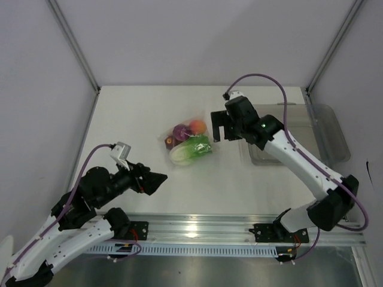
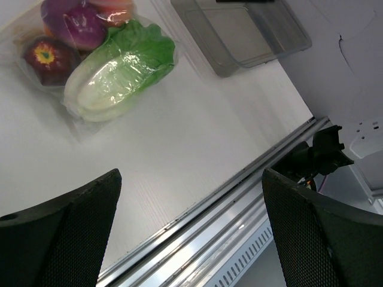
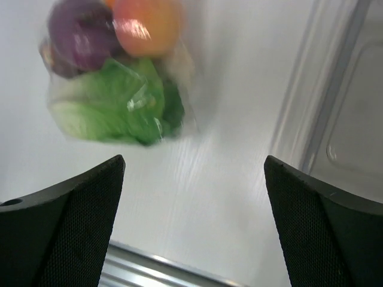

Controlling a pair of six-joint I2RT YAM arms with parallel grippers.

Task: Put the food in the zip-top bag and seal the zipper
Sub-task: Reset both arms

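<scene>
The zip-top bag (image 1: 187, 142) lies in the middle of the table with the food inside: a green cabbage (image 1: 192, 149), a purple piece (image 1: 179, 131), an orange fruit (image 1: 197, 126) and a dark red fruit (image 1: 169, 142). The left wrist view shows the cabbage (image 2: 119, 69) and the dark red fruit (image 2: 48, 55) through the plastic. The right wrist view shows the bag (image 3: 114, 78) blurred. I cannot make out the zipper. My left gripper (image 1: 157, 178) (image 2: 191, 179) is open and empty, near-left of the bag. My right gripper (image 1: 218, 128) (image 3: 194, 164) is open and empty, just right of the bag.
A rigid clear tray (image 1: 326, 128) stands at the right side of the table, also in the left wrist view (image 2: 239, 36) and the right wrist view (image 3: 347, 131). A metal rail (image 1: 239, 227) runs along the near edge. Frame posts stand at the back corners.
</scene>
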